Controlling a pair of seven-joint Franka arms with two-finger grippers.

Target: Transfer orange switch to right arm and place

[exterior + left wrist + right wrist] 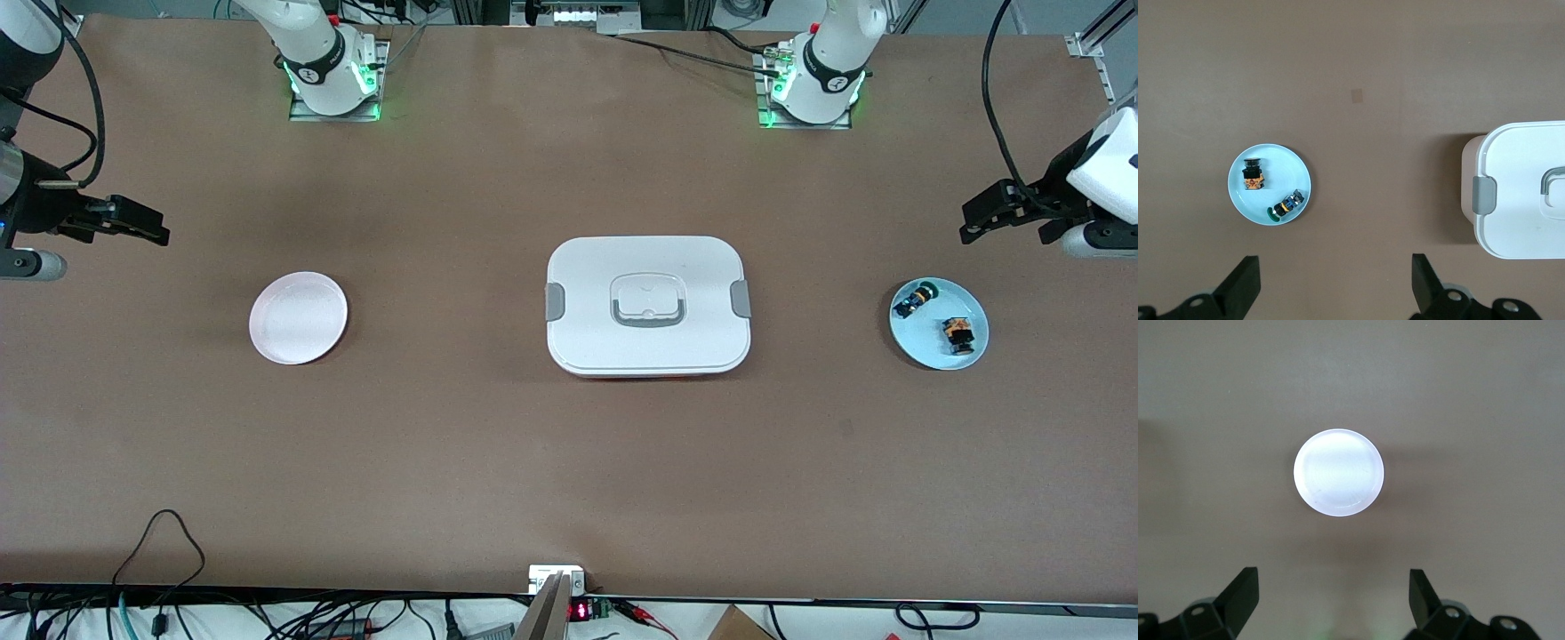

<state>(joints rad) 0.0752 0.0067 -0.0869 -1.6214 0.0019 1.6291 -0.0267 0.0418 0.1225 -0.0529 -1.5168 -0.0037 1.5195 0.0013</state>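
The orange switch (957,332) lies in the pale blue dish (970,307) toward the left arm's end of the bench (498,444), sharing it with a blue-and-black part (916,300); nothing has been lifted yet.

The left hand (1000,219) hangs spread wide and empty above the bench just beside the dish, not over it; in its own wrist view the switch (1253,177) sits ahead of the fingertips (1245,279) and off to one side; a straight descent from here would likely land on the bench or the dish rim.

The two parts lie close together; wide-spread fingers coming down carelessly could catch the wrong one, or nudge both and tip the light dish.

The switch is tiny, and its stubby body and terminals give little to pinch; I judge a shallow grip could let it twist or drop, leaving nothing exposed for the second grip at the handover.

The right hand (133,222) waits, wide and empty, near the white plate (298,317); the white lidded box (647,305) sits between the two plates, so a low crossing might clip its lid.
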